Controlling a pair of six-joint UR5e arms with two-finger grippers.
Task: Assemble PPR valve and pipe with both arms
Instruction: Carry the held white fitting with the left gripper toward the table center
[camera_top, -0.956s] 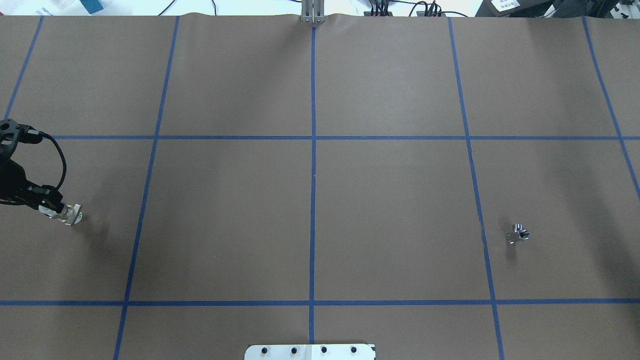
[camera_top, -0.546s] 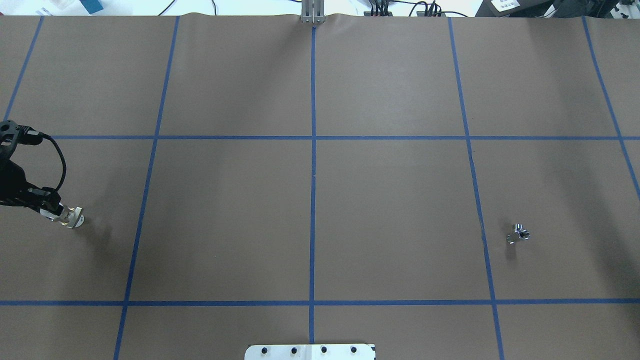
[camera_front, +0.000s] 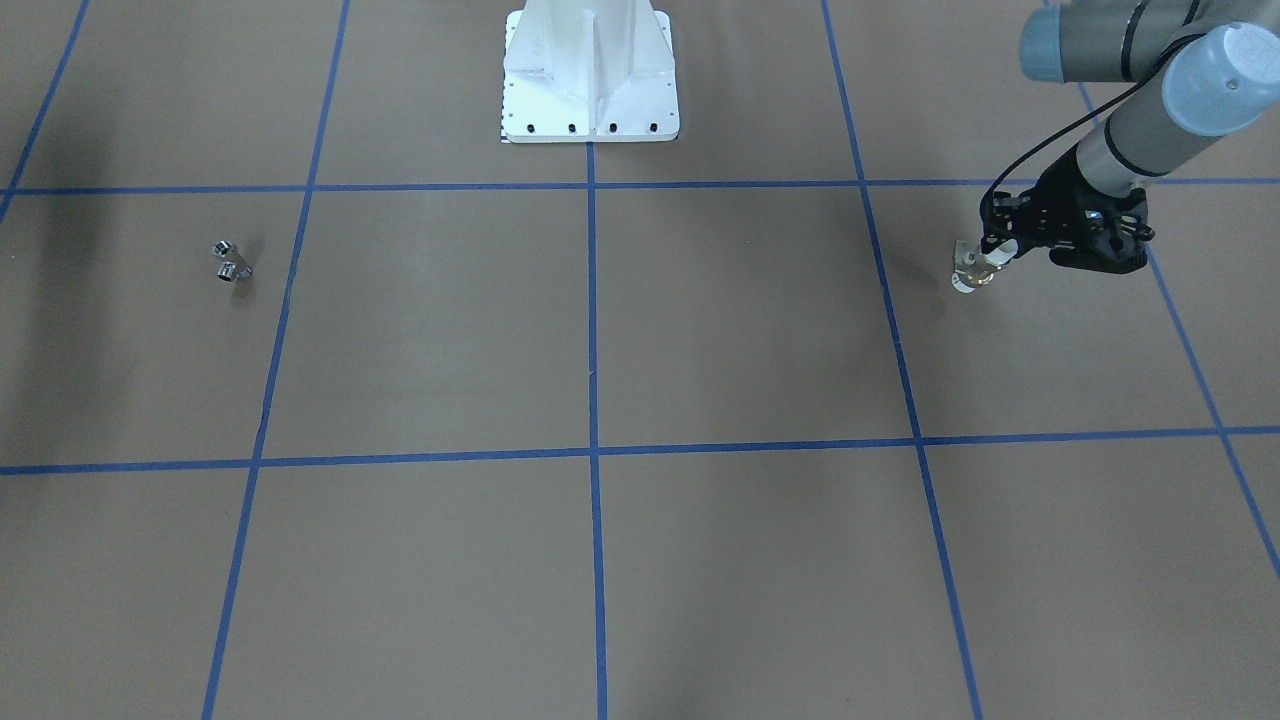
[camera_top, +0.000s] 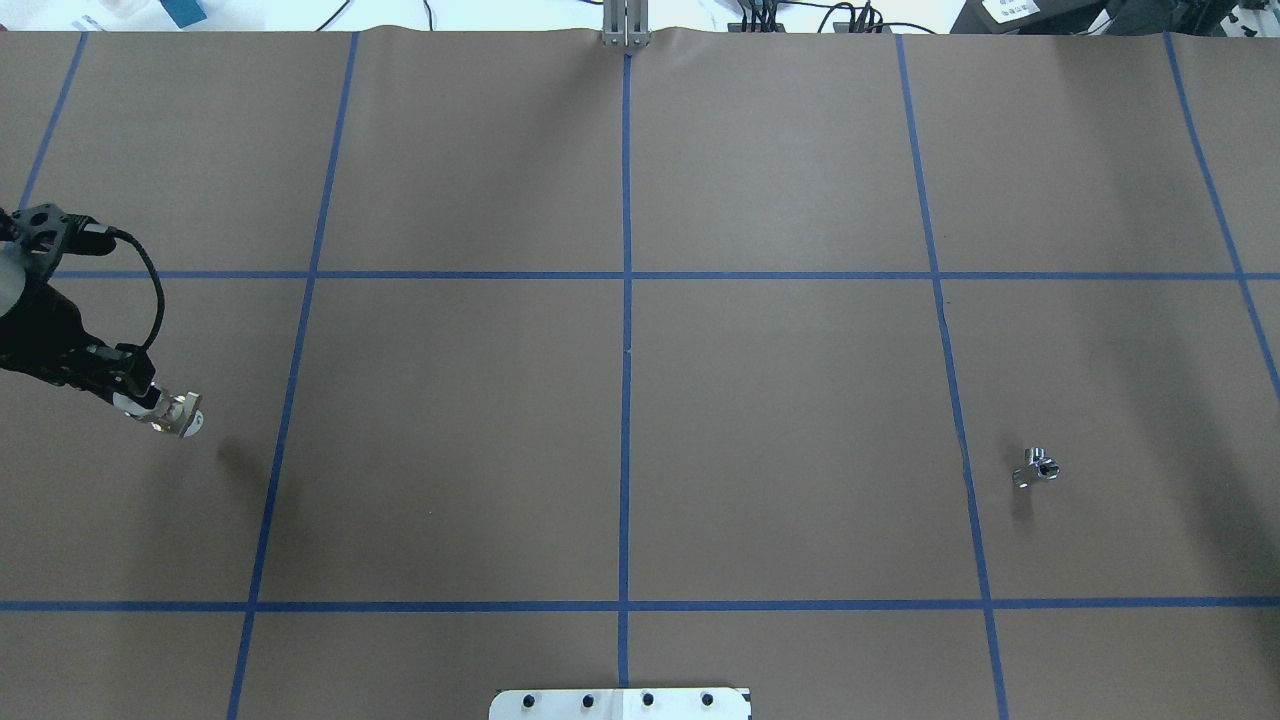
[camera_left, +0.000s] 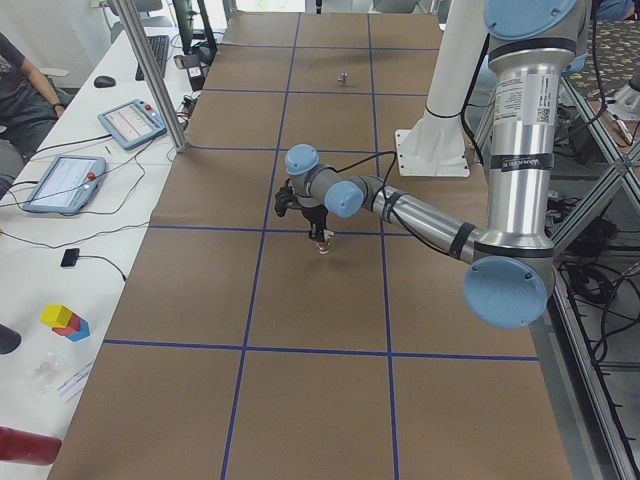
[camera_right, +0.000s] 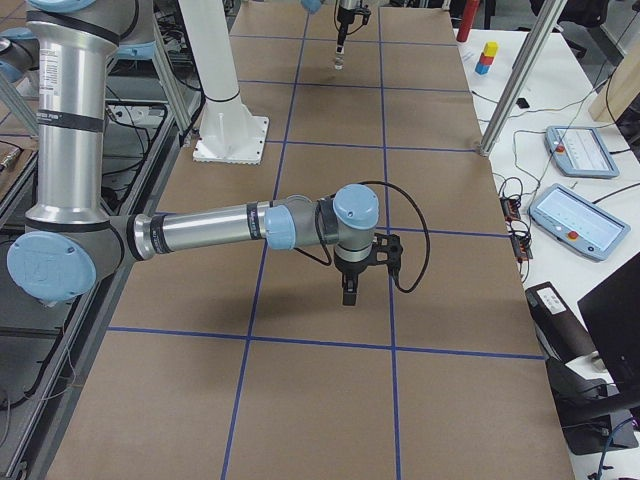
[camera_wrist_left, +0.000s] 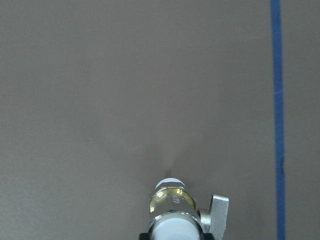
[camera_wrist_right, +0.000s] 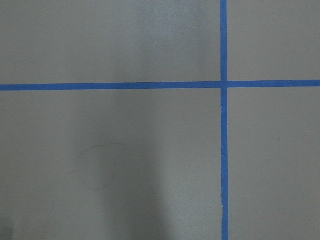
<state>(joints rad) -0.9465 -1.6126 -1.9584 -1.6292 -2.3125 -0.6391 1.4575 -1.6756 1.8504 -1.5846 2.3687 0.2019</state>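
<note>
My left gripper (camera_top: 146, 402) is shut on the PPR valve (camera_top: 178, 414), which has a brass middle, white ends and a small side handle. It holds the valve above the brown table at the far left. The valve also shows in the front view (camera_front: 973, 270), the left side view (camera_left: 321, 240) and the left wrist view (camera_wrist_left: 173, 202). The pipe (camera_top: 1035, 468), a tiny silver fitting, lies alone on the table's right side, also in the front view (camera_front: 231, 262). My right gripper (camera_right: 348, 292) hangs over the table in the right side view only; I cannot tell whether it is open or shut.
The white pedestal base (camera_front: 590, 80) stands at the robot's edge of the table. Blue tape lines (camera_top: 626, 300) grid the brown table. Tablets (camera_left: 130, 122), cables and an aluminium post (camera_left: 150, 75) line the operators' side.
My left gripper has moved right and slightly forward with the valve in it. Its shadow now lies further from the valve. The pipe has not moved.
</note>
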